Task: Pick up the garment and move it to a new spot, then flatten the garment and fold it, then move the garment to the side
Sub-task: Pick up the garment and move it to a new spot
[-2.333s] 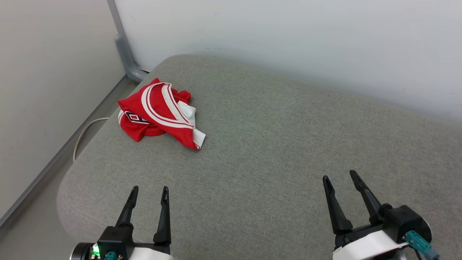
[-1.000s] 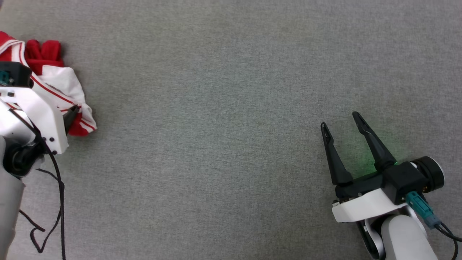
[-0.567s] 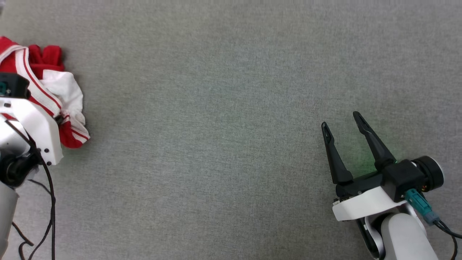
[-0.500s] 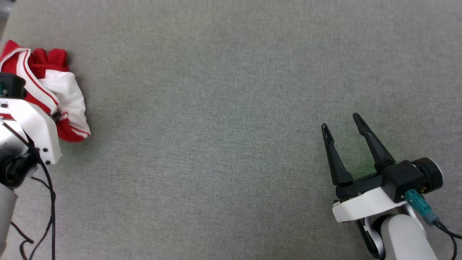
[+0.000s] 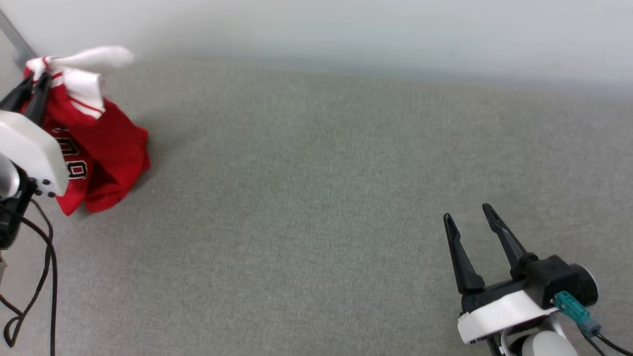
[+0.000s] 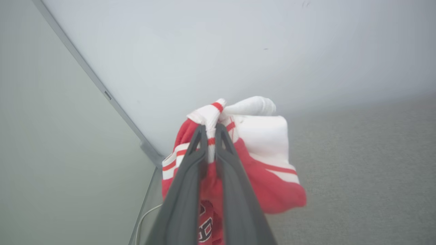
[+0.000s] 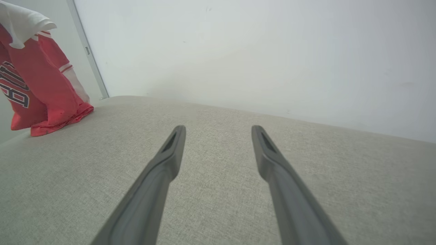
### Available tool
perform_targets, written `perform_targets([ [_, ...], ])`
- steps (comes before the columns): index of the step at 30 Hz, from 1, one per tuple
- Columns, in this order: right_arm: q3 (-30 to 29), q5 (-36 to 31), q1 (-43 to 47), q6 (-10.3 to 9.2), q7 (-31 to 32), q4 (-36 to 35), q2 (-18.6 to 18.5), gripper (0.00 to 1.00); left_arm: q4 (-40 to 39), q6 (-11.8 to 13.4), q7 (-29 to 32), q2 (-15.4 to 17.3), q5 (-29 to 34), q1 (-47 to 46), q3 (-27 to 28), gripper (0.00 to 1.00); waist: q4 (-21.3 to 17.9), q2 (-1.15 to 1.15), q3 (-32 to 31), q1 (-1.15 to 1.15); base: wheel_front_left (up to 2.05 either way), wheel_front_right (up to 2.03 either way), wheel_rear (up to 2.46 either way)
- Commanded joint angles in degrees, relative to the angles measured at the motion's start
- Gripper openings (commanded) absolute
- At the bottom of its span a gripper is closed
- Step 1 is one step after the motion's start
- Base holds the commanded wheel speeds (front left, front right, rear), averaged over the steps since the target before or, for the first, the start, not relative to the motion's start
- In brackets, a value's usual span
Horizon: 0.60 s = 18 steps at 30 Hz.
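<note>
Before us a grey cushion (image 5: 316, 198) spreads wide, with a pale wall (image 5: 346, 29) along its far edge. At the far left the garment (image 5: 113, 148) hangs bunched from our left gripper (image 5: 30, 85), red body down, a white sleeve flopped over the top and black-and-white lettering on its near side. Its hem sits low by the cushion's left corner, and we cannot tell whether it touches. That gripper is pinched tight on the striped trim. Our right gripper (image 5: 466, 211) is at the near right, well apart from the garment, spread wide and holding nothing over bare cushion. A black cable (image 5: 47, 257) loops at the near left.
</note>
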Motion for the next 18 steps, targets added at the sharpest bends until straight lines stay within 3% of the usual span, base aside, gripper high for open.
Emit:
perform_targets([
  [1,-0.2,0.9,1.2,-0.06,-0.1,0.3,0.0,1.0,-2.4,0.1,-0.8,0.1,1.2,0.1,-0.6,0.0,-0.8,0.0,-4.9,0.01,0.0,0.0,0.0],
  [6,-0.5,2.7,2.3,-0.06,-0.1,0.3,0.0,1.0,-8.2,-0.2,-0.8,-1.0,2.3,-1.5,-2.6,0.0,-3.4,0.0,-8.0,0.01,0.0,0.0,0.0],
  [12,-1.9,3.8,2.8,-0.06,-0.1,0.2,0.1,1.0,-13.3,-0.4,-0.4,-5.0,1.8,-4.8,-5.1,0.0,-8.5,0.0,-9.0,0.01,0.0,0.0,0.0],
  [18,-4.9,2.7,2.7,-0.05,-0.1,0.4,0.1,1.0,-14.6,-1.3,-1.3,-13.0,1.4,-10.9,-9.8,0.0,-14.8,0.0,-8.5,0.01,0.0,0.0,0.0],
])
